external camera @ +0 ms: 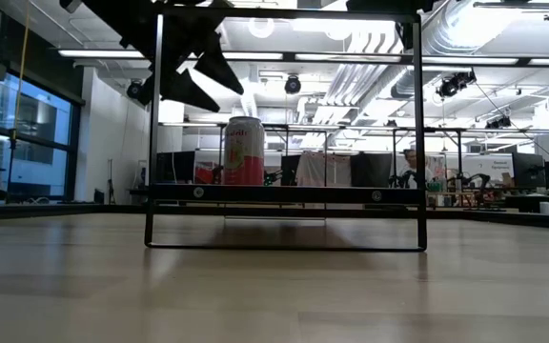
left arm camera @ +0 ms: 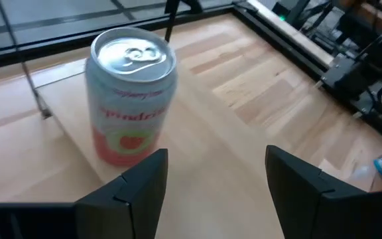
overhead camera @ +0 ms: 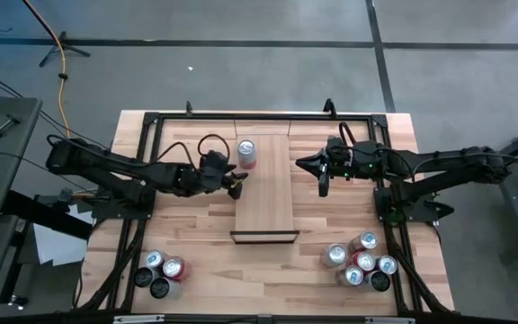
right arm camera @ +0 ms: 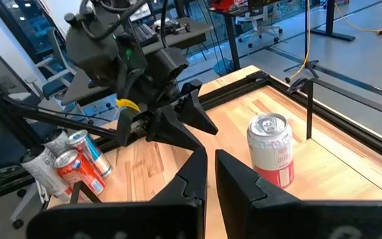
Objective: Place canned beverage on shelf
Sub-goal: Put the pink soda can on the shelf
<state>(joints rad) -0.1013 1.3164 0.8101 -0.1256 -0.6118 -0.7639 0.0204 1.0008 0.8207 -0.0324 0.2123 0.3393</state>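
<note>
The left pincer [overhead camera: 238,186] reaches in low from the left, its fingers spread and empty, just beside the shelf [overhead camera: 264,193] and a little short of the canned beverage [overhead camera: 246,153]. That can stands upright near the shelf's far left corner, apparently clear of the fingers. The right pincer [overhead camera: 323,182], pressed together, hovers off the shelf's right edge. Clusters of cans [overhead camera: 360,260] sit at the bench [overhead camera: 196,225] front corners; an office space lies beyond.

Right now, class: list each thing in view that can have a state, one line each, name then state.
pink can: upright on the shelf, sealed, free.
shelf: holds one can.
left gripper: jaws apart, empty, beside the can.
right gripper: jaws shut, empty.
</note>
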